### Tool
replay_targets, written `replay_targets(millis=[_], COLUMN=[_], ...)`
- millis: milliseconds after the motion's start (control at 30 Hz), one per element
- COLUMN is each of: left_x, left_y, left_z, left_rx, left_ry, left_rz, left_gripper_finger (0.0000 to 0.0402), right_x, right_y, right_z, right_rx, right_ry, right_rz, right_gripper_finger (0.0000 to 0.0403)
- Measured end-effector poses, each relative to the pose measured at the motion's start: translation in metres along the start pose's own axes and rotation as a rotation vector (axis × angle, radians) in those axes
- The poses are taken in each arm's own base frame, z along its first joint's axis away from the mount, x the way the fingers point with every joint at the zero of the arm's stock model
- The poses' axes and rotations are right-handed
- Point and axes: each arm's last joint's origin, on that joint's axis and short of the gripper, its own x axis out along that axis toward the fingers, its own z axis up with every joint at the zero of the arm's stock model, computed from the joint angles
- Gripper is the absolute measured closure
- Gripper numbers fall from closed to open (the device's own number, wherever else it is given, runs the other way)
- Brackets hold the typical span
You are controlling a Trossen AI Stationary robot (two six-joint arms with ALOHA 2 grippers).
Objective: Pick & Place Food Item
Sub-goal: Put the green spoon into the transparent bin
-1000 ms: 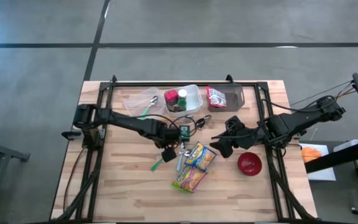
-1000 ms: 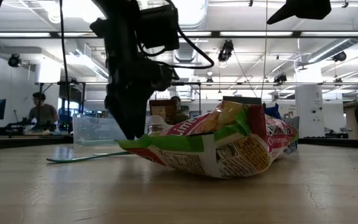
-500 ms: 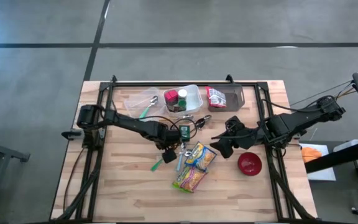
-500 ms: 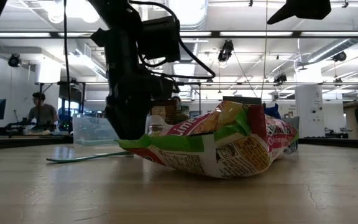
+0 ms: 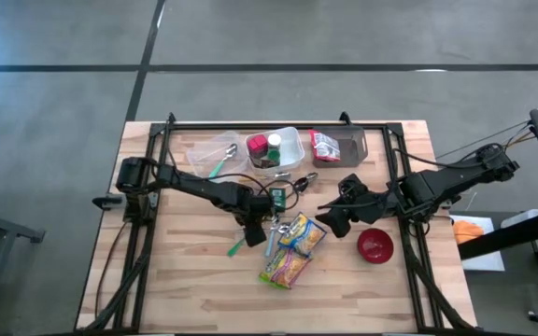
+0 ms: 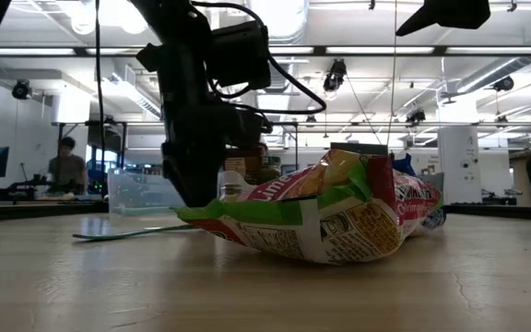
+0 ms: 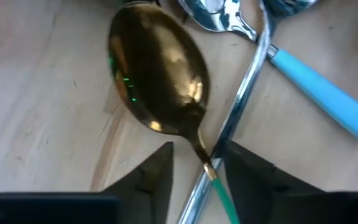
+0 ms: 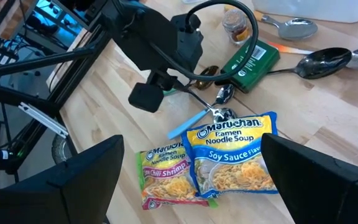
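Our left tool (image 7: 194,165) straddles the neck of the gold spoon (image 7: 157,78) on the table (image 7: 36,124), fingers closing but not yet clamped. We should squeeze squarely. The ramen packets (image 5: 292,250) lie just beside it; our right tool (image 5: 332,217) waits wide open.

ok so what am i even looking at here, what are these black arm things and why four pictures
Two robot arms work at a wooden table, each ending in a two-finger pincer. One picture looks straight down, one looks level across the tabletop, and one comes from each arm's wrist. The left pincer is down at the table; its wrist camera shows its fingers on either side of the neck of a gold spoon, not clearly gripping. The right pincer waits open above. Ramen packets, a red bowl, a clear tub and more spoons lie about.
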Motion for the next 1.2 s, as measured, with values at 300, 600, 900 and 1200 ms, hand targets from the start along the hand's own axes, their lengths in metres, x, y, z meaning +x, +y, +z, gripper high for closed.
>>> replay_targets(millis=[300, 600, 900, 1200], left_x=[0.0, -0.004, -0.029, -0.031], left_y=[-0.001, -0.001, -0.002, 0.002], left_z=[0.0, 0.001, -0.001, -0.002], left_rx=[0.024, 0.025, 0.049, 0.03], left_ry=[0.014, 0.011, -0.028, -0.014], left_rz=[-0.031, -0.03, -0.046, -0.055], left_gripper_finger=[0.0394, 0.0401, 0.0401, 0.0401], right_x=[0.0, 0.0, 0.0, 0.0], right_y=[0.0, 0.0, 0.0, 0.0], right_z=[0.0, 0.0, -0.001, -0.001], right_rx=[-0.008, -0.008, -0.012, -0.016], right_ry=[0.0, 0.003, 0.019, 0.019], right_rz=[0.0, 0.001, 0.007, 0.007], right_gripper_finger=[0.0029, 0.0029, 0.0029, 0.0029])
